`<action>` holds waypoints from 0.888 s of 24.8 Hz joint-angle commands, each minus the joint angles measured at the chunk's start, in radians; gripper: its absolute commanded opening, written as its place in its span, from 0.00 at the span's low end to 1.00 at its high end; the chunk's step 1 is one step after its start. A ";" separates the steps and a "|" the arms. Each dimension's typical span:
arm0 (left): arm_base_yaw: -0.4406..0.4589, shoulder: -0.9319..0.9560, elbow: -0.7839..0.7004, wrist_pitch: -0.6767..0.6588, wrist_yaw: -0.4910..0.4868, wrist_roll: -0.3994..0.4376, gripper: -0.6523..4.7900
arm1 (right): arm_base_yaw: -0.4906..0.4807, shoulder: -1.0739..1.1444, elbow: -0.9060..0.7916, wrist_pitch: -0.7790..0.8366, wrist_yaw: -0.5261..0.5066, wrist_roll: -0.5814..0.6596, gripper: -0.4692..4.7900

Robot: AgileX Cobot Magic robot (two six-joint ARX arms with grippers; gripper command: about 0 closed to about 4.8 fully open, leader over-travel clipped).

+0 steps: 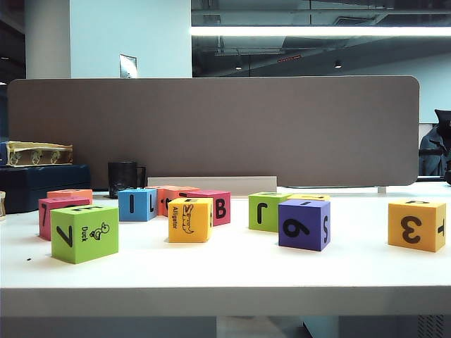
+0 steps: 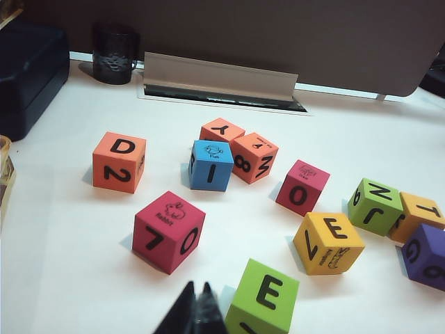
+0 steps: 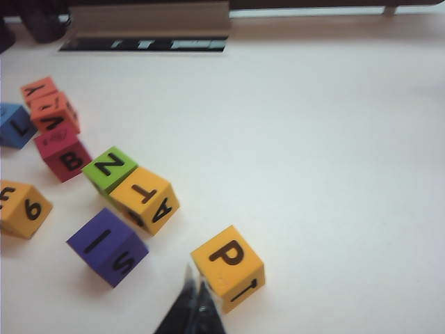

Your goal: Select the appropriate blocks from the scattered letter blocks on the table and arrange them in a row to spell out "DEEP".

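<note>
The white table (image 1: 211, 271) carries the scattered letter blocks. Toward its left front edge sits the lime green E block (image 2: 263, 298), the orange D block (image 2: 119, 161) behind it; the yellow P block (image 3: 228, 268) nears the right edge. Both grippers, left (image 2: 194, 309) and right (image 3: 194, 306) (seemingly empty), hover with jaws together

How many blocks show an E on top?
2: the lime green block at front left, beside the shut left hand, and the yellow block right of it. Shut right hand: by the P block. Others may be hidden.
</note>
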 commanded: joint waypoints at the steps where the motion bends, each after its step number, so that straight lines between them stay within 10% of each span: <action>1: -0.002 0.061 0.045 0.014 0.005 0.043 0.11 | 0.026 0.047 0.021 0.015 -0.023 -0.005 0.09; 22: -0.002 0.663 0.415 0.019 0.005 0.155 0.11 | 0.349 0.327 0.192 0.023 -0.012 -0.060 0.09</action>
